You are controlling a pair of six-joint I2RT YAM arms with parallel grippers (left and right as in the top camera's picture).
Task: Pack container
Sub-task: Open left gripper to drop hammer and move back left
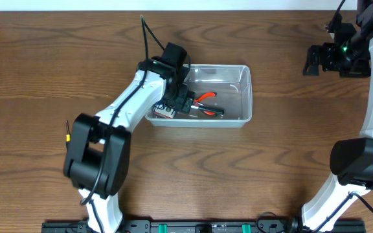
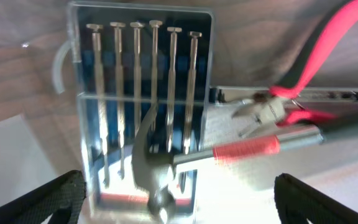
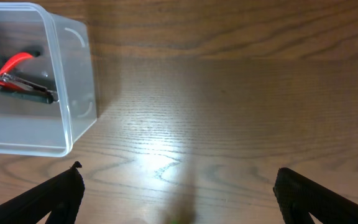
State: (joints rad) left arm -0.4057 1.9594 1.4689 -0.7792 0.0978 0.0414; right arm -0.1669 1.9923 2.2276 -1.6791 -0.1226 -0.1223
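Note:
The clear plastic container (image 1: 243,97) sits mid-table; it also shows in the right wrist view (image 3: 73,93). Inside lie red-handled pliers (image 1: 206,97), a small hammer with a red band (image 2: 241,149) and a blue case of screwdriver bits (image 2: 142,99). My left gripper (image 1: 181,102) hovers open inside the container's left end, just above the hammer head and the case, fingers wide apart (image 2: 176,199). My right gripper (image 1: 313,61) is open and empty far right of the container, above bare wood (image 3: 176,193).
A small yellow-tipped tool (image 1: 67,131) lies near the left arm's elbow. Wooden table (image 1: 283,168) all round the container.

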